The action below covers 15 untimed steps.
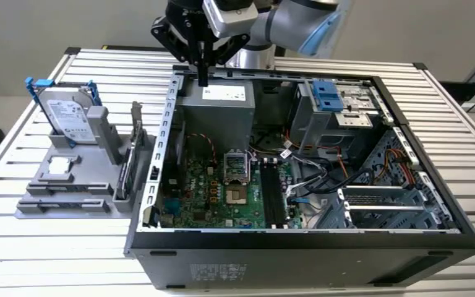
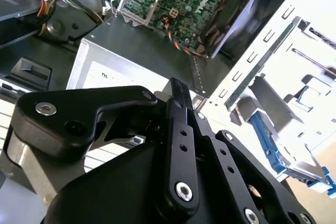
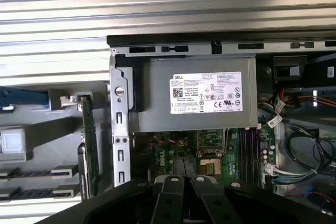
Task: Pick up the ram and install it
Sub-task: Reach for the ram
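While your end effector (image 1: pixel 202 80) hangs above the rear corner of the open computer case (image 1: pixel 303 263), over the grey power supply (image 1: pixel 217 102), its fingers are drawn together to a narrow point and carry nothing; both wrist views show the same black linkage closed up, with the power supply's labelled face beneath it.

The ram (image 1: pixel 122 176) appears as a dark, narrow stick standing on edge in the grey holder (image 1: pixel 64 204) on the table (image 1: pixel 23 247); it lies well apart from the end effector, toward the exterior view's left, just beside the larger card with a metal bracket (image 1: pixel 136 117) and near the hard drive (image 1: pixel 67 114) in its blue frame; the long black slots (image 1: pixel 271 195) on the green motherboard (image 1: pixel 213 192) look unfilled, so nothing of the install shows as done.

The step in hand, by the look of it, is the reach for the ram, not yet grasped. To do it well, part the fingers before you come down; square them across the stick's flat faces rather than its ends; take it at mid-length along the upper edge; keep clear of the bracketed card alongside; draw it straight up out of the holder so that it neither binds nor tilts.
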Available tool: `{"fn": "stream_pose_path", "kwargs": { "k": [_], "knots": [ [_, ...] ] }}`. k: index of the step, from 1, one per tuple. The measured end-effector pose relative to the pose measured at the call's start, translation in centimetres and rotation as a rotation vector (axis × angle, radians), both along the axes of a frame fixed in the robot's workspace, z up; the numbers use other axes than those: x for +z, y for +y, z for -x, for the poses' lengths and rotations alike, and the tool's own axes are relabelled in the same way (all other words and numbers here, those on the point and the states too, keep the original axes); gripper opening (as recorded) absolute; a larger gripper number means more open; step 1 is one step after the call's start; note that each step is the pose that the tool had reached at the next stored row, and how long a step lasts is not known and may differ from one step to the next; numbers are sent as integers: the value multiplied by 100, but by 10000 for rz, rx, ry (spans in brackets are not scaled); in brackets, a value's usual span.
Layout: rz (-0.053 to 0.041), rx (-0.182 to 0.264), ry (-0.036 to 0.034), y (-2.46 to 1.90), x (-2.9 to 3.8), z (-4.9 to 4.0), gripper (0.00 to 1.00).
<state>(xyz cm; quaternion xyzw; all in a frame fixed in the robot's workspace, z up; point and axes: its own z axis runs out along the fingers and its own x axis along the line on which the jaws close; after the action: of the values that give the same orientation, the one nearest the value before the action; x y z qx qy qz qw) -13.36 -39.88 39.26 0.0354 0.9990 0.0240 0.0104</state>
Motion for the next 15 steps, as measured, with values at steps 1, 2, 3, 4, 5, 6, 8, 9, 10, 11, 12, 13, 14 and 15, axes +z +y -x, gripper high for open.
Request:
{"fn": "stream_pose_path", "kwargs": {
  "k": [1, 2, 3, 4, 5, 6, 8, 9, 10, 11, 12, 13, 14, 15],
  "knots": [
    [0, 0, 0, 0, 0, 16, 0],
    [0, -1, 0, 0, 0, 33, 0],
    [-1, 0, -1, 0, 0, 50, 0],
    [-1, 0, -1, 0, -1, 65, 0],
    [-1, 1, 0, 0, 0, 80, 0],
    [-1, 0, -1, 0, 0, 94, 0],
    [-1, 0, -1, 0, -1, 129, 0],
    [0, 0, 0, 0, 0, 150, 0],
    [0, 0, 0, 0, 0, 168, 0],
    [0, 0, 0, 0, 0, 182, 0],
    [-1, 0, -1, 0, 0, 199, 0],
    [-1, 0, -1, 0, -1, 216, 0],
    [0, 1, 0, 0, 0, 234, 0],
    [0, 1, 0, 0, 0, 253, 0]
  ]
}}
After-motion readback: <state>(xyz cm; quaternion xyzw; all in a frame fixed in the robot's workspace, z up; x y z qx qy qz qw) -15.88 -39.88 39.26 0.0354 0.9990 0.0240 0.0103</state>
